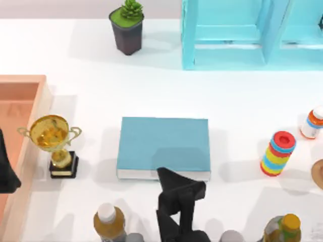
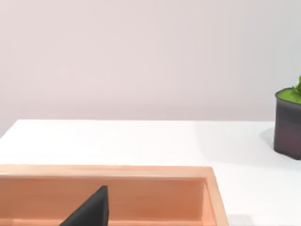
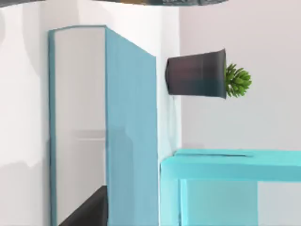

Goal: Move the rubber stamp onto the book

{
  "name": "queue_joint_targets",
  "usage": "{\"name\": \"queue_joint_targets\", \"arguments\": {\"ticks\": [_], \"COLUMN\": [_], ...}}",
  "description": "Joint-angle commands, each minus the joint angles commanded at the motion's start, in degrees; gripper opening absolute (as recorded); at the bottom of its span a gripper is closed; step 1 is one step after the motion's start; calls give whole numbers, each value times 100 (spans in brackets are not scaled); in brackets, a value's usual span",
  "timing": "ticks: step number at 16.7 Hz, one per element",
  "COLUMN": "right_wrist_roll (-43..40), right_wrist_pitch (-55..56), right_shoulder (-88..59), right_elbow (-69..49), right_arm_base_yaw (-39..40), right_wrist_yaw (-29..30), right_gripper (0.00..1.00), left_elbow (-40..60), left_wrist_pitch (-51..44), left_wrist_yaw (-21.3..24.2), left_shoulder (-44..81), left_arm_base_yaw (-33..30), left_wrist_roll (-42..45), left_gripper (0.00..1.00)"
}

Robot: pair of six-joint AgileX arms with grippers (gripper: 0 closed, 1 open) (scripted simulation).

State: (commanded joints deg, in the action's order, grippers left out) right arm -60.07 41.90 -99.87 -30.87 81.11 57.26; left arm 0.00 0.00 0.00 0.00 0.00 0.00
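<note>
My right gripper [image 1: 174, 189] hangs at the book's [image 1: 164, 143] six o'clock edge, its grip impossible to tell, possibly carrying the stamp, not yet delivered.

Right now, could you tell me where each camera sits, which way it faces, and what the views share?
Top view: above the table, looking down on the book; right arm at its near edge.
Left wrist view: low over the wooden tray, facing the potted plant; a dark finger shows.
Right wrist view: beside the book, rolled sideways, facing the shelf unit.
All three share the plant.
</note>
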Motion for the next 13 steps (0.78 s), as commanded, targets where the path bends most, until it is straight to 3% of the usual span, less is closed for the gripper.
{"name": "queue_joint_targets", "arguments": {"ticks": [8,13], "right_wrist_roll": [29,484], "right_wrist_pitch": [-12,-100], "right_shoulder": [143,1612], "right_elbow": [14,108], "right_arm_base_yaw": [2,-191], "right_wrist_yaw": [-82,-809], "right_gripper": [100,100], "left_elbow": [0,0], "left_wrist_pitch": [0,0], "left_wrist_yaw": [0,0], "left_shoulder": [0,0], "left_arm_base_yaw": [0,0], "left_wrist_roll": [0,0], "left_gripper": [100,100]}}
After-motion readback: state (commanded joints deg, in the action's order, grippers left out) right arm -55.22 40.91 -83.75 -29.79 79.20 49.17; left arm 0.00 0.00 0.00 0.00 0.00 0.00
